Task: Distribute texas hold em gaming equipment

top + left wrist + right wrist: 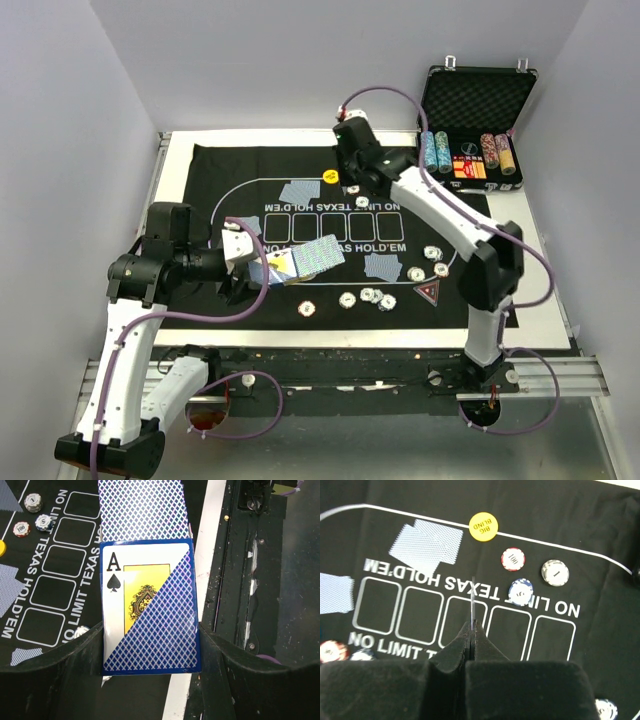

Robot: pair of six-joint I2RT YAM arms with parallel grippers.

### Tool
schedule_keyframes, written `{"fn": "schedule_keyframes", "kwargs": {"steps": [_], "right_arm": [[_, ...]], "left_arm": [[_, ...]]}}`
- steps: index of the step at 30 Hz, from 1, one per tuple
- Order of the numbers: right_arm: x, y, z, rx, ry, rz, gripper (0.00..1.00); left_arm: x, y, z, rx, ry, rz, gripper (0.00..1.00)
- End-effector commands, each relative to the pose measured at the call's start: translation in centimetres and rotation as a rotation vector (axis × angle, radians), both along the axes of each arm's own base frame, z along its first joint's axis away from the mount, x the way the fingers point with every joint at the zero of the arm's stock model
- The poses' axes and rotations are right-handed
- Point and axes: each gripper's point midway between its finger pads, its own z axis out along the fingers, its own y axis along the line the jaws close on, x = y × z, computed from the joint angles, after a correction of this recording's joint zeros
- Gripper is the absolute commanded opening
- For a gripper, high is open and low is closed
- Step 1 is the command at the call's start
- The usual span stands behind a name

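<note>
Both grippers are over the black felt mat with white letters.

The left gripper grips a pack of blue-backed playing cards by its sides, above the near side of the mat; an ace of spades shows on the pack. The right gripper is pinched tight on a thin pale sliver, and what it is cannot be told. Below it lie a red striped chip, a white chip and a blue chip. A round yellow button and loose blue-backed cards lie near them. A dark red triangle marker lies on the mat's right side. More chips stand in the open black metal case at the far right.
</note>
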Motion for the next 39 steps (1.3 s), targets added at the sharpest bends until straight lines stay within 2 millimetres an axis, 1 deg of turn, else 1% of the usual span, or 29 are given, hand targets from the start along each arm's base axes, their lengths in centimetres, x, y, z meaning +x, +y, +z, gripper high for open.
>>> {"fn": "schedule_keyframes", "kwargs": {"steps": [1,3,5,7,9,11,15,19,21,25,29,33,34,37,39], "right_arm": [[3.3,0.8,-2.0,-0.104,-0.071,-0.001,0.01],[3.9,1.5,-3.9,-0.124,-0.056,0.01,0.01],[4.5,1.7,-5.7,-0.149,-0.039,0.006,0.01],[4.9,1.9,-6.8,-0.174,-0.044,0.003,0.01],[5.2,2.0,-7.5,-0.218,-0.064,0.0,0.01],[5.0,2.6,-8.3,-0.275,-0.082,0.009,0.01],[3.9,5.0,-9.9,-0.336,-0.098,0.04,0.01],[2.9,7.5,-12.1,-0.397,-0.107,0.083,0.01],[2.4,8.2,-13.5,-0.415,-0.094,0.097,0.01],[1.5,9.2,-15.4,-0.482,-0.106,0.113,0.01],[1.1,9.3,-16.4,-0.521,-0.118,0.103,0.01],[0.8,9.1,-16.7,-0.618,-0.166,0.081,0.01],[0.8,9.0,-16.5,-0.633,-0.182,0.072,0.01],[0.4,9.5,-16.7,-0.636,-0.187,0.092,0.01],[0.1,9.9,-17.2,-0.638,-0.181,0.109,0.01]], "left_arm": [[-1.2,-0.4,0.9,-0.04,-0.016,-0.037,0.2],[-1.2,-0.3,0.9,-0.038,-0.014,-0.034,0.2],[-1.3,-0.3,1.0,-0.04,-0.015,-0.035,0.2],[-1.4,-0.4,1.1,-0.046,-0.008,-0.041,0.2],[-1.6,-0.5,1.2,-0.052,-0.003,-0.044,0.2],[-1.7,-0.5,1.4,-0.055,-0.005,-0.048,0.2],[-1.9,-0.5,1.4,-0.053,-0.007,-0.049,0.2],[-2.0,-0.4,1.6,-0.052,-0.01,-0.052,0.2],[-2.1,-0.4,1.6,-0.053,-0.015,-0.053,0.2],[-2.2,-0.4,1.7,-0.052,-0.014,-0.051,0.2],[-2.3,-0.4,1.7,-0.05,-0.015,-0.053,0.2],[-2.3,-0.4,1.7,-0.05,-0.013,-0.053,0.2],[-2.3,-0.4,1.8,-0.051,-0.016,-0.052,0.2],[-2.2,-0.3,1.7,-0.046,-0.017,-0.05,0.2],[-2.2,-0.3,1.7,-0.046,-0.017,-0.048,0.2]]}}
